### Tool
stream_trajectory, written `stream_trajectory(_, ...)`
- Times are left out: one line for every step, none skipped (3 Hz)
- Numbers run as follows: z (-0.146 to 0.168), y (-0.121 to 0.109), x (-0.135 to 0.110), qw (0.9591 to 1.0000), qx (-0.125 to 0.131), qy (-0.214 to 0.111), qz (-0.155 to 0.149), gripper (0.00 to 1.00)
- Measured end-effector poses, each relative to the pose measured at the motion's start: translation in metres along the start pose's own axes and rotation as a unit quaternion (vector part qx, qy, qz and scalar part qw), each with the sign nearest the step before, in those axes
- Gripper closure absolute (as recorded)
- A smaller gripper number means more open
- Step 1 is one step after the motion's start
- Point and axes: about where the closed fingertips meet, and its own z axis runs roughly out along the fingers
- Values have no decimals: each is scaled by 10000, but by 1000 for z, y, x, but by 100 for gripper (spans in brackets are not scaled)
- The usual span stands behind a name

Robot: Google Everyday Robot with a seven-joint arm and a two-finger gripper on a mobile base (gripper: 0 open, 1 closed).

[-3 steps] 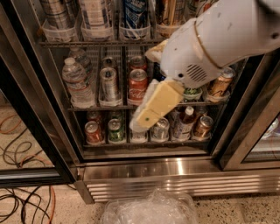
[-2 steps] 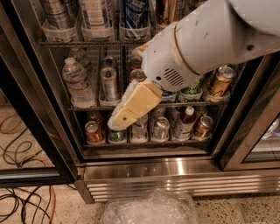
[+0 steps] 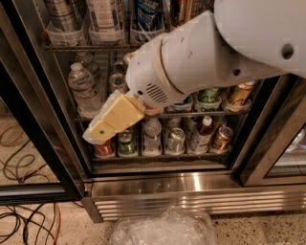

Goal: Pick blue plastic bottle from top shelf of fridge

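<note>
— Where is the gripper hanging?
— It's hanging before the fridge, by the middle rack; spread wide open.
— And the blue plastic bottle?
— It's standing on the top shelf, well above.
</note>
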Motion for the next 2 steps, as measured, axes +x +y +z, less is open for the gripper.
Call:
stream_trajectory(0, 0, 0, 10000, 0, 0, 0, 0)
stream_trajectory(8, 3, -6, 10000, 16, -95, -9, 0)
